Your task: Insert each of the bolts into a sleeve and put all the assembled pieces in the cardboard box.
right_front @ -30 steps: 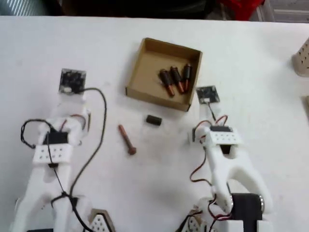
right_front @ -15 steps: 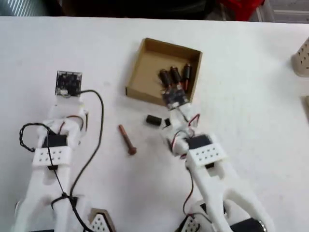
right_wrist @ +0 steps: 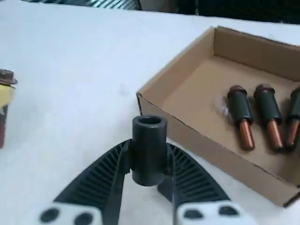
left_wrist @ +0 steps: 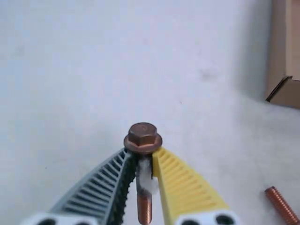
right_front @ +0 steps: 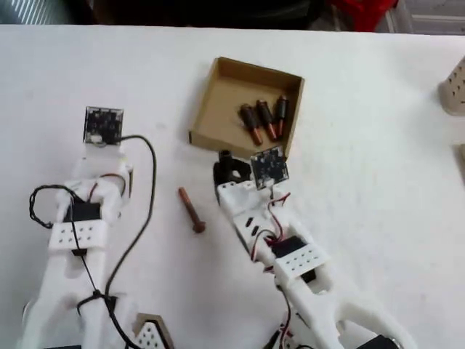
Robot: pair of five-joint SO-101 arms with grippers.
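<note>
My left gripper (left_wrist: 143,161) is shut on a copper bolt (left_wrist: 143,139), which stands head up between the grey and yellow fingers above bare table. A second bolt (right_front: 192,211) lies loose on the table between the two arms. My right gripper (right_wrist: 149,164) is shut on a black sleeve (right_wrist: 149,149), held upright with its bore facing up. That sleeve (right_front: 232,169) hangs just in front of the near wall of the cardboard box (right_front: 218,142). Three assembled pieces (right_front: 263,120) lie side by side inside the box.
A beige perforated object (right_front: 455,89) stands at the table's right edge. A black cable (right_front: 149,196) loops off the left arm close to the loose bolt. White tabletop lies open to the left of the box and beyond it.
My right arm swung left from beside the box's right corner with the sleeve already in its grip and turned it upright. The left arm shifted very slightly left.
</note>
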